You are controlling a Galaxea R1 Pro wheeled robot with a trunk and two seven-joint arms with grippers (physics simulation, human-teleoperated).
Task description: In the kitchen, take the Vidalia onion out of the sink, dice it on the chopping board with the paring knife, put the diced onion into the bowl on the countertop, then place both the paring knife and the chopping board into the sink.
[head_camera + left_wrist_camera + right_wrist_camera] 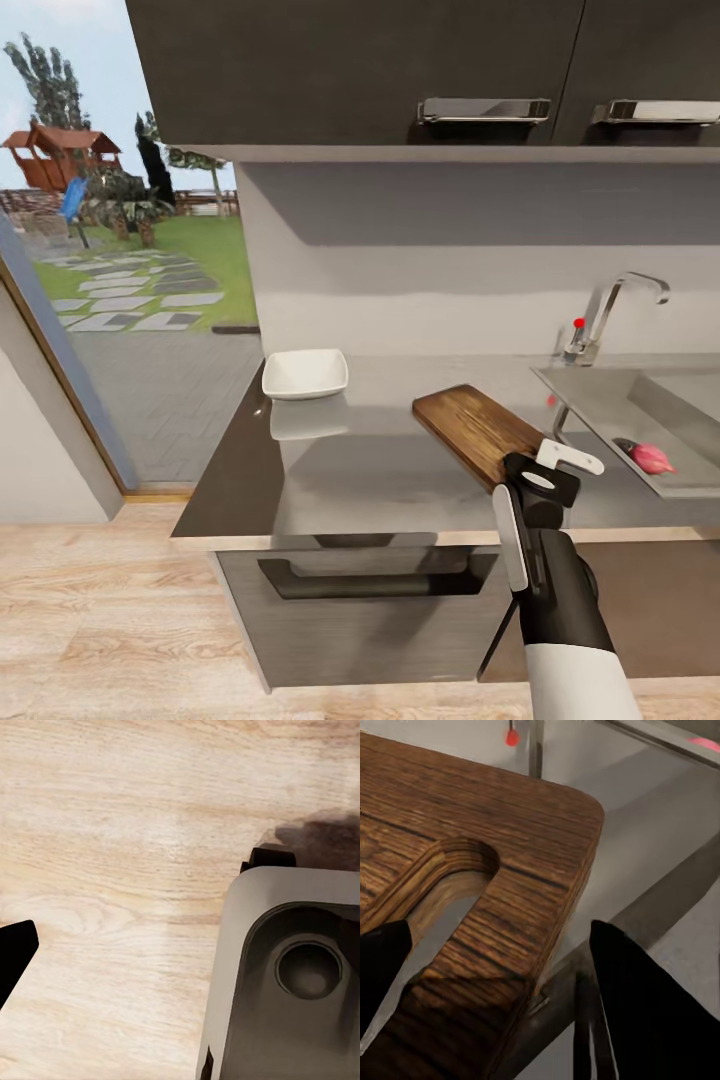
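On the desk (390, 470) I see the bowl (305, 373) at the left and the chopping board (475, 430), stiff, flat wood, in the middle. My right gripper (545, 478) is wide open and empty around its slotted end, where I think the edge gives good hold. The onion (652, 458) lies in the sink (600, 395), round and probably slippery.

— Where's your chopping board (476, 430)?
— Dark wood, flat on the countertop (380, 470), slot end toward you. White bowl (305, 373) sits upright, well apart.
— Your onion (651, 458)?
— Pinkish, lying in the sink (690, 404).
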